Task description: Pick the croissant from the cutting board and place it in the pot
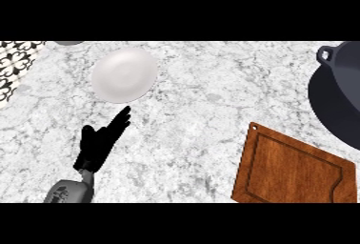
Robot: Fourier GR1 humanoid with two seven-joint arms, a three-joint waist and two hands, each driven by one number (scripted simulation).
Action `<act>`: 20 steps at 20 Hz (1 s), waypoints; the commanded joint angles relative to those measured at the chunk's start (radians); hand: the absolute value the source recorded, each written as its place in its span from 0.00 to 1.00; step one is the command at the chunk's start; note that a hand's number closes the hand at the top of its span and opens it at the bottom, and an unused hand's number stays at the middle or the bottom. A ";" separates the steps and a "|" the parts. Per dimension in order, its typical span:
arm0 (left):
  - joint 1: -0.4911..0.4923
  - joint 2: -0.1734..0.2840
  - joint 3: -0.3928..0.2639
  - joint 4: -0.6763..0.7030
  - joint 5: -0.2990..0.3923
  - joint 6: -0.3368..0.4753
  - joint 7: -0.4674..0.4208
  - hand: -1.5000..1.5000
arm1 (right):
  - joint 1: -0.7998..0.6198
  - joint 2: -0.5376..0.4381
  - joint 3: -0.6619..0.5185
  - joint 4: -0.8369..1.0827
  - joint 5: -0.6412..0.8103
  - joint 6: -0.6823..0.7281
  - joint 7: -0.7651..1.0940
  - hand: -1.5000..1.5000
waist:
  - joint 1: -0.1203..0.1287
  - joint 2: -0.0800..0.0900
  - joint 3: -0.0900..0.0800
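Marble counter [204,119], wooden cutting board [292,169]

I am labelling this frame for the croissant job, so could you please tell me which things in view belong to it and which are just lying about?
Belong to the job:
- cutting board, bare, no croissant showing on it
- pot, at the right edge, partly out of view

Just lying about:
- white plate
- left hand, open, resting below the plate

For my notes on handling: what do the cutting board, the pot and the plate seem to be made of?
Cutting board: looks like reddish-brown wood, with visible grain. Pot: probably dark metal, with a dull sheen. Plate: smooth and white, perhaps ceramic.
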 commanded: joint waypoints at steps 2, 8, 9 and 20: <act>-0.019 0.005 0.006 -0.017 0.000 0.000 0.020 0.50 | -0.078 0.091 0.018 0.123 0.022 0.153 0.197 1.00 | -0.001 -0.002 0.000; 0.011 0.001 0.007 -0.019 0.002 -0.010 0.003 0.50 | -0.148 0.131 -0.028 0.198 0.010 0.131 0.120 0.00 | 0.000 0.004 0.003; 0.032 0.009 -0.002 -0.024 0.007 -0.030 -0.003 0.50 | -0.127 0.170 -0.071 0.178 -0.036 0.058 0.105 0.00 | 0.001 0.004 0.004; 0.045 -0.004 0.002 0.010 -0.037 0.019 -0.041 0.50 | -0.156 0.099 -0.466 0.113 -0.397 -0.183 -0.090 0.00 | -0.034 -0.003 0.003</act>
